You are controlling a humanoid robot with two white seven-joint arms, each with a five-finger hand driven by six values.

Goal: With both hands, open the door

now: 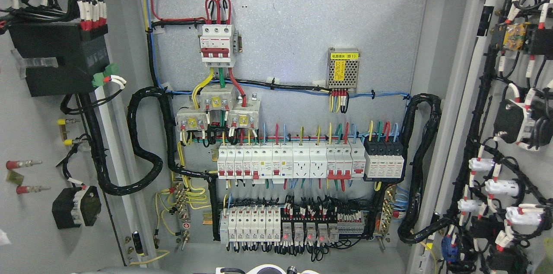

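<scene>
robot parts: we see only a white rounded piece (268,269) at the bottom edge, centre; probably the robot's own body, can't confirm.
hands: neither arm or hand shows; fingers wide, narrow or holding, we cannot tell.
left door (39,144): swung wide at picture left, inner face toward us, carrying a black module (60,60), red indicator stubs (23,164) and a black wire loom (142,153) running back into the cabinet.
right door (510,135): swung wide at picture right, inner face toward us, crowded with white and black switch backs and red-tagged wiring.
key relation: doors flank the view left and right, long axes vertical; with no hand visible we can't say which is nearer. We judge left hand suits left door, right hand right door.
task stage: both doors stand open, so we judge the opening done or nearly so.
cabinet interior: lower relay row (293,224), then breaker row (289,160) mid-panel.
farthest: grey back panel (302,27) with red-handled main breaker (217,45) and small meshed power supply (343,70).
</scene>
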